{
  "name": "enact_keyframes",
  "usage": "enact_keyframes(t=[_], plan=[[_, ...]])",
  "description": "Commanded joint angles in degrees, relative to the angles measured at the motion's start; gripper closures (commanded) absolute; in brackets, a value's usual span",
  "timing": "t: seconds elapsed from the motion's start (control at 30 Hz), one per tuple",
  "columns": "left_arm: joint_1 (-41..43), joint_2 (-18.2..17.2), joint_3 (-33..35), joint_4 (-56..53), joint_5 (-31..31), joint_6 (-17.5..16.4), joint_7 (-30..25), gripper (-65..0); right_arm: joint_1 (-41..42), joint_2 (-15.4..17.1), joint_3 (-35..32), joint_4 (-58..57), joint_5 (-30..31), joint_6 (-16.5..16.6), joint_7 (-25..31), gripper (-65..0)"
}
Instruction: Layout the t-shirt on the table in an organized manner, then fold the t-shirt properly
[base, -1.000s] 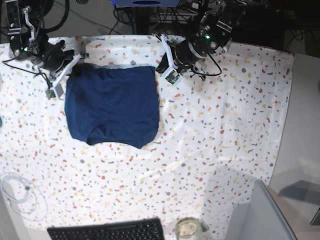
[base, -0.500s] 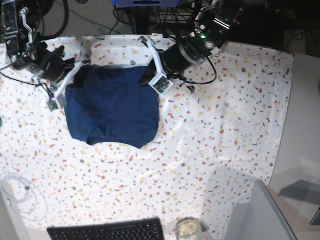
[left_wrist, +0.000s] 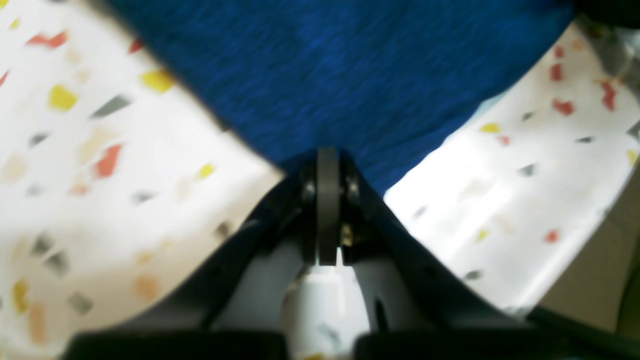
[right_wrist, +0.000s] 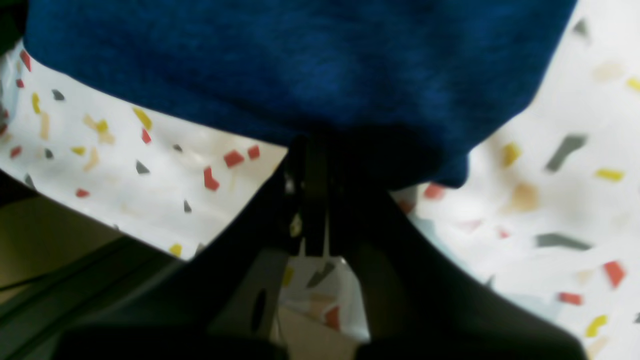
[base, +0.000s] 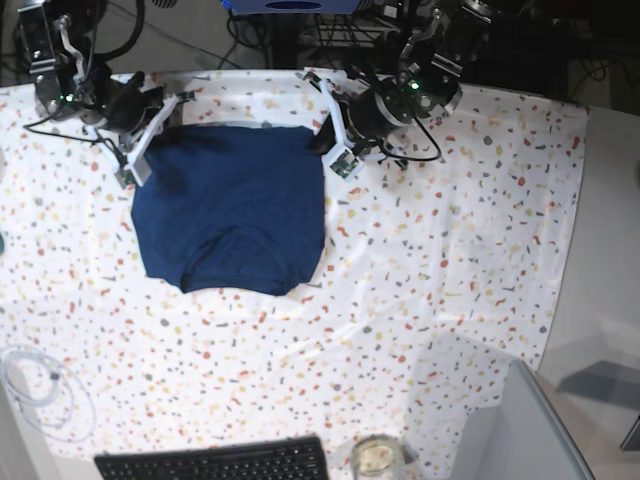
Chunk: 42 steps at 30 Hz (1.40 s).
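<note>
Both pincers are closed on the shirt's far corners: left pincer (base: 338, 150), right pincer (base: 138, 160). On the worktop (base: 450, 250) the shirt (base: 232, 205) lies as a compact rectangle, so it seems partly folded; further folds probably remain.

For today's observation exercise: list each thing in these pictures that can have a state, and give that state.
t-shirt: folded into a compact block, flat on the table, far corners pinched.
left end effector: shut on the t-shirt's corner.
right end effector: shut on the t-shirt's edge.
cable: coiled loosely.
</note>
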Motion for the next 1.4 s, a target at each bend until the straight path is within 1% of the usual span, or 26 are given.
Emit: enact_keyframes(t=[0.0,0.2,0.3,0.37,0.43,0.53,0.6,0.67,0.8,1.07,1.17,1.2,1.27,1.37], plan=[[-0.07,-0.05,0.00,1.79,-0.03,0.12,-0.26,0.0,-0.08,0.37,0.34,1.79,0.46,0.36,0.81,0.0],[-0.25,0.30,-0.09,6.80,-0.12,0.12,-0.17,0.0,-1.04,0.37,0.43,7.42,0.46,0.09,0.37,0.0],[-0.42,0.39,-0.09,9.79,-0.21,0.12,-0.17,0.0,-1.48,0.19,1.75,12.16,0.46,0.00,-2.88,0.0],[-1.48,1.44,0.35,10.14,-0.21,0.12,-0.08,0.0,-0.87,0.02,2.54,13.04,0.46,0.00,-3.67,0.0],[-2.27,3.29,0.70,8.12,0.06,0.12,-0.08,0.0,1.95,0.02,2.45,11.11,0.46,0.00,-3.93,0.0],[-2.89,5.66,0.70,3.99,0.50,0.12,-0.17,0.0,4.50,0.02,2.36,4.78,0.46,0.00,-3.67,0.0],[-3.33,5.84,0.79,1.53,0.50,0.12,-0.17,0.0,4.67,0.02,2.63,2.32,0.46,0.09,-3.58,0.0],[-3.33,5.75,0.79,-0.58,0.50,0.12,-0.17,0.0,3.88,0.19,2.71,1.26,0.55,0.09,-2.26,0.0],[-3.33,5.49,0.35,-1.81,0.50,0.12,-0.17,0.0,1.86,0.28,2.71,1.17,0.55,0.09,-0.06,0.0],[-3.59,5.49,0.26,-1.11,0.50,0.12,-0.17,0.0,1.95,0.28,2.80,1.79,0.55,0.09,-0.15,0.0],[-2.10,5.31,-0.27,2.76,-0.21,0.12,-0.17,0.0,1.33,0.37,4.56,3.37,0.55,0.09,-0.24,0.0],[-1.22,4.70,-1.32,5.13,-0.29,0.12,-0.17,0.0,0.36,0.37,6.05,4.69,0.55,0.18,-0.06,0.0],[0.89,4.70,-4.14,9.44,-0.29,0.12,-0.17,0.0,-0.60,0.37,8.69,8.12,0.55,0.44,0.37,0.0],[4.23,4.26,-7.48,15.59,-0.12,0.03,-0.17,0.0,-2.19,0.81,11.68,11.81,0.46,0.53,3.19,0.0]])
